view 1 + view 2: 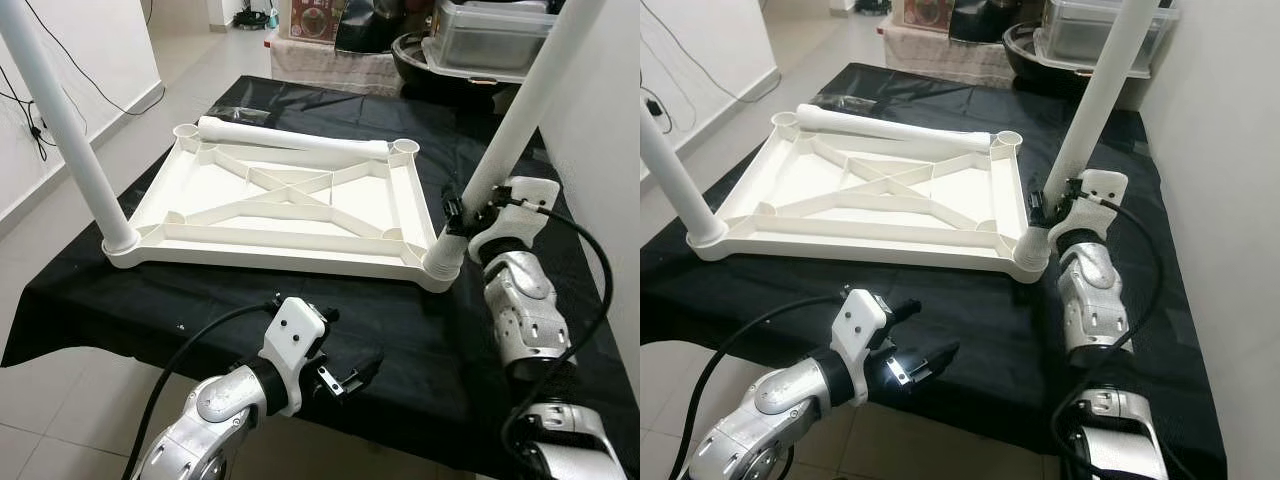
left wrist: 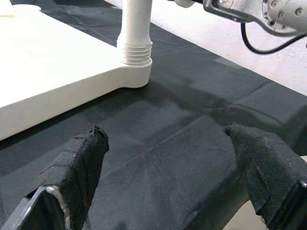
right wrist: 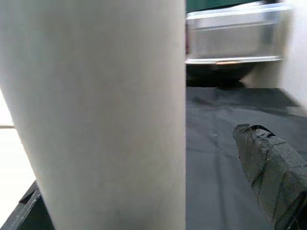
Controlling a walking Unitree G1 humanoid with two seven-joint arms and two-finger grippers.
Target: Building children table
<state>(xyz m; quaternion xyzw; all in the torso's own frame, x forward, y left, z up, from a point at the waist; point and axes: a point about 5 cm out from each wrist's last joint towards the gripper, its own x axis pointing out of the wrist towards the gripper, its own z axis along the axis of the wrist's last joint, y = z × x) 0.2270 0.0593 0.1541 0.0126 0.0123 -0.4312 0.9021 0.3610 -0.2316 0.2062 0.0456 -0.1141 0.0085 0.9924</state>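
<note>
The white table top [image 1: 270, 262] lies upside down on a black cloth [image 1: 400, 320]. One white leg [image 1: 70, 130] stands upright in its near-left corner. Another leg [image 1: 510, 120] stands in the near-right corner socket [image 2: 135, 52]. A third leg [image 1: 290, 145] lies loose along the far edge, between two open sockets. My right gripper [image 1: 458, 215] sits low around the near-right leg [image 3: 96, 115], open, with a gap between the leg and one finger [image 3: 268, 167]. My left gripper [image 1: 365, 372] hovers open over the cloth near the front edge, short of that corner, with nothing in it.
A clear plastic bin [image 1: 490, 35] and a dark round tub stand behind the table's far right. A white wall runs close along the right side. Tiled floor lies to the left, with cables on the left wall [image 1: 35, 120].
</note>
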